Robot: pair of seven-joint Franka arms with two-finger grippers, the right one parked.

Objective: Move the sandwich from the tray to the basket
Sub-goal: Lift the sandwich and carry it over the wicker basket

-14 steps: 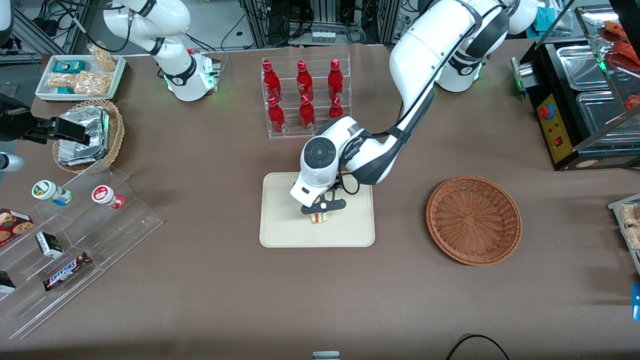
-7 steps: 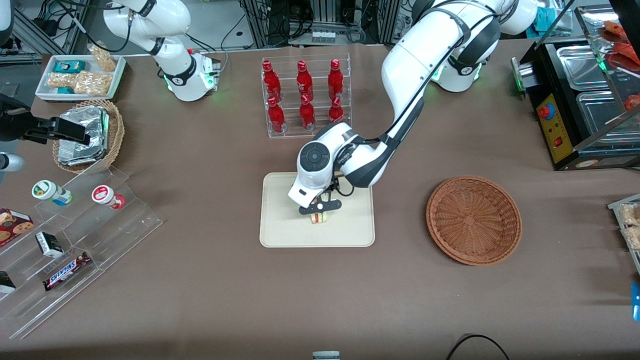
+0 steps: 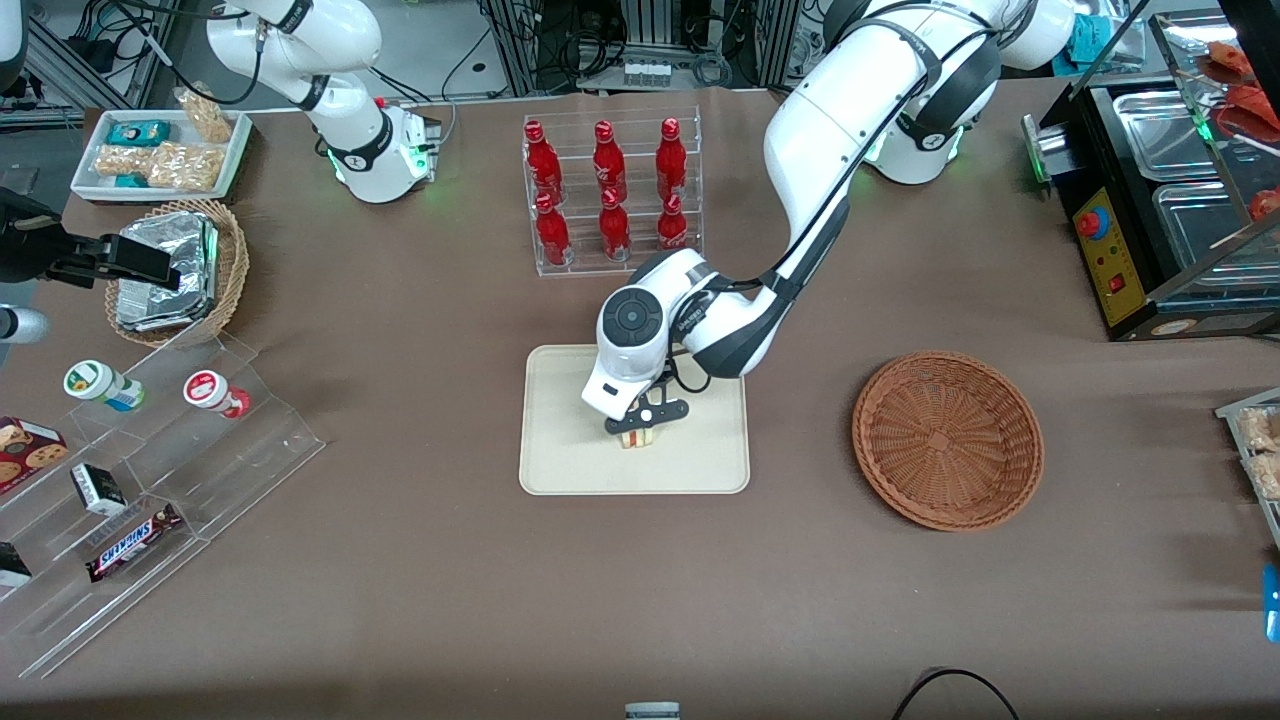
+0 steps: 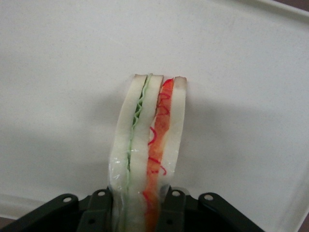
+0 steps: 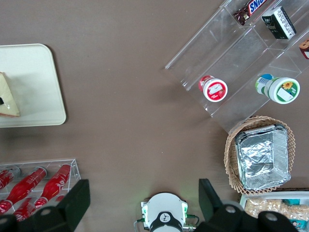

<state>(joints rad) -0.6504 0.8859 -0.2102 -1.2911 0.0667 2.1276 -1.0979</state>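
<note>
1. Moving down since the previous frame: gripper [image 3: 646,416], over tray [image 3: 570,470].
2. Fingers [image 4: 99,208] clamped on both sides of sandwich [image 3: 637,439].
3. Sandwich at the tray; whether it touches, can't tell.
4. Long axis runs roughly toward the front camera, layers lengthwise; striped end pokes out from the fingers that way.
</note>
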